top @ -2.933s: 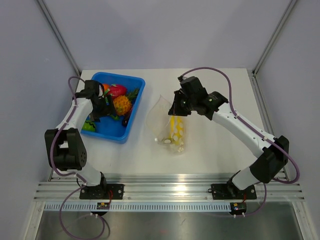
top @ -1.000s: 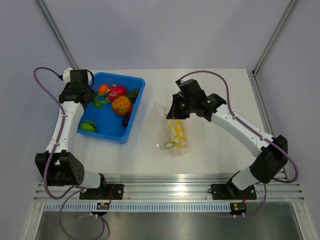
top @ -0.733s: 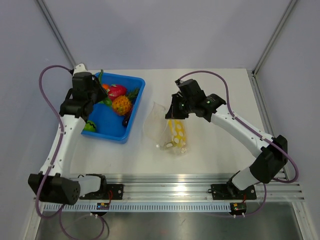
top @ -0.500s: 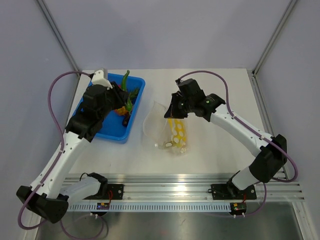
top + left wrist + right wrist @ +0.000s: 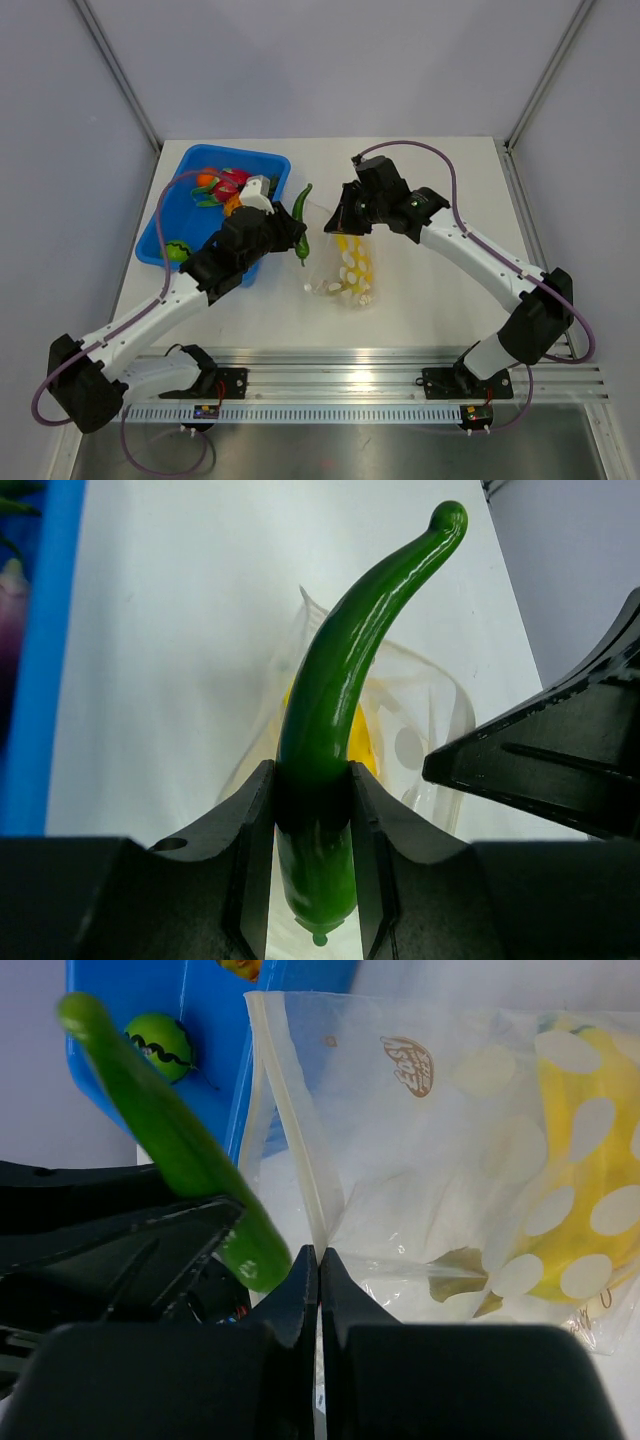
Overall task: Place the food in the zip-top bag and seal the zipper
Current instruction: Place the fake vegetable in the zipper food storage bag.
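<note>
Left claw gripping green pepper, beside bag

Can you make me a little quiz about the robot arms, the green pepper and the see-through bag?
1. True or false: the right gripper is wide open and touches nothing.
2. What does the left gripper hold? A: a long green pepper. B: a red ball. C: a spoon.
3. Fill in: the piece of food inside the clear bag is mostly ____.
Key: 1 false, it is shut on the bag's edge. 2 A. 3 yellow.
</note>
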Robot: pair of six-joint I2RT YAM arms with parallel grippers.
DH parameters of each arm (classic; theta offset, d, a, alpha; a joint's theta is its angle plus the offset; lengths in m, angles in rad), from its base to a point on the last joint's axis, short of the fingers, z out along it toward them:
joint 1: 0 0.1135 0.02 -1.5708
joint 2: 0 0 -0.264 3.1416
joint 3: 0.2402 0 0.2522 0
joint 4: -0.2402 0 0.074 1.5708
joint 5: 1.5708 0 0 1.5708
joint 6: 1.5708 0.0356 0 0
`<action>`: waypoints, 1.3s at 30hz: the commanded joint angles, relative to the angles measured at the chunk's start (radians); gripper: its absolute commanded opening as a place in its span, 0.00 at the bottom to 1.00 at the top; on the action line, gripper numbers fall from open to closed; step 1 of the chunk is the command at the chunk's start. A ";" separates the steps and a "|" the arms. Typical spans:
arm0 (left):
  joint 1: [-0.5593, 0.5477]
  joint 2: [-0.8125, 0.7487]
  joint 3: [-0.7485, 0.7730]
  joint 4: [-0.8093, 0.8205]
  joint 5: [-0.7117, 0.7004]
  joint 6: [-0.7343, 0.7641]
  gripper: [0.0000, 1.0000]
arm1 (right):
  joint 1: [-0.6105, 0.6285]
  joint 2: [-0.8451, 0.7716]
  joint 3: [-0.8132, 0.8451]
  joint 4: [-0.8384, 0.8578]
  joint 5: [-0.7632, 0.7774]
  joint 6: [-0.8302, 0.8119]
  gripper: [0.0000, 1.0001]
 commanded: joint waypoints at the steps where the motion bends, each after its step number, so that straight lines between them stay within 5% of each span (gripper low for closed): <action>1: -0.025 0.052 0.001 0.141 -0.044 -0.033 0.00 | 0.013 -0.044 0.016 0.058 -0.033 0.023 0.00; 8: -0.062 0.085 -0.032 0.129 -0.036 -0.054 0.00 | 0.013 -0.055 0.020 0.062 -0.023 0.025 0.00; 11: -0.064 0.083 -0.035 0.083 -0.028 -0.059 0.09 | 0.013 -0.055 0.020 0.073 -0.021 0.028 0.00; 12: -0.064 0.082 -0.035 0.069 -0.022 -0.057 0.14 | 0.013 -0.055 0.019 0.076 -0.021 0.031 0.00; 14: -0.065 0.071 -0.038 0.037 0.004 -0.051 0.46 | 0.013 -0.052 0.023 0.074 -0.020 0.028 0.00; 17: -0.067 0.057 -0.047 0.000 0.038 -0.042 0.79 | 0.011 -0.047 0.025 0.074 -0.018 0.026 0.00; 18: -0.067 0.054 -0.042 -0.014 0.039 -0.036 0.84 | 0.011 -0.046 0.027 0.077 -0.016 0.026 0.00; 28: -0.061 -0.101 0.137 -0.265 -0.102 0.110 0.78 | 0.011 -0.050 0.019 0.070 -0.003 0.023 0.00; 31: 0.037 -0.098 0.206 -0.337 -0.133 0.166 0.78 | 0.013 -0.060 0.004 0.071 -0.003 0.026 0.00; 33: 0.200 -0.057 0.292 -0.395 -0.046 0.182 0.78 | 0.013 -0.064 -0.004 0.079 -0.007 0.028 0.00; 39: 0.476 0.229 0.483 -0.554 -0.001 0.206 0.78 | 0.013 -0.070 -0.006 0.068 -0.018 0.017 0.00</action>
